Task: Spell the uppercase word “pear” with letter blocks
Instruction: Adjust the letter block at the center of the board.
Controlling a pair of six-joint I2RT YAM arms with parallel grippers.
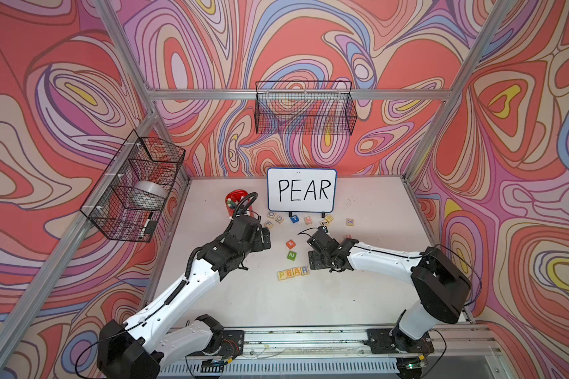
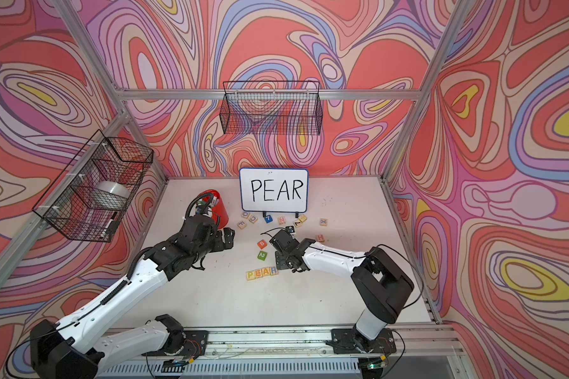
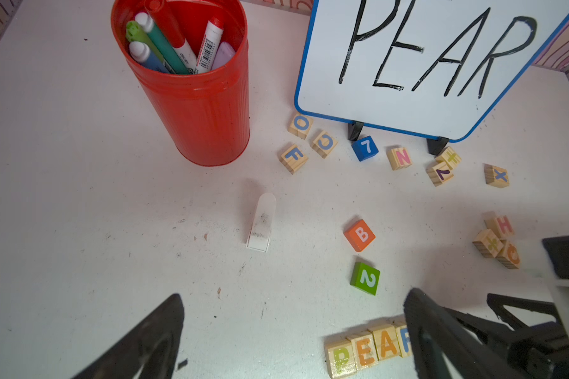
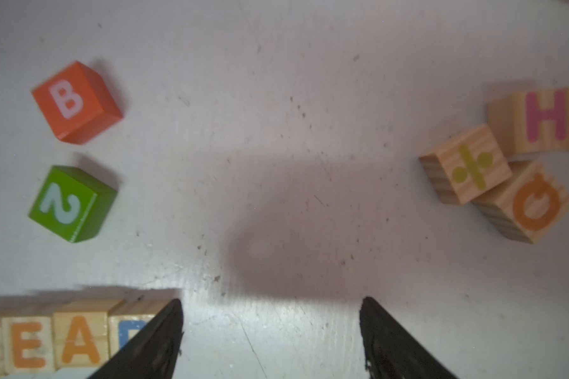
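The four letter blocks [image 1: 293, 272] lie side by side in a row reading P, E, A, R near the table's middle, seen in both top views [image 2: 262, 273]. The left wrist view shows the row of letter blocks [image 3: 368, 349] with the R partly behind a finger. My right gripper [image 1: 317, 262] hovers just right of the row, open and empty. In the right wrist view the right gripper [image 4: 272, 299] has bare table between its fingers, one finger beside the R block [image 4: 128, 328]. My left gripper [image 1: 265, 238] hangs open and empty, back and left of the row; the left gripper [image 3: 294, 293] spans bare table.
A whiteboard [image 1: 301, 190] reading PEAR stands at the back, a red cup [image 3: 191, 98] of markers to its left. An orange B cube [image 1: 290, 243] and a green 2 cube [image 1: 291, 255] lie behind the row. Other cubes scatter below the board. A white cap [image 3: 260, 223] lies nearby.
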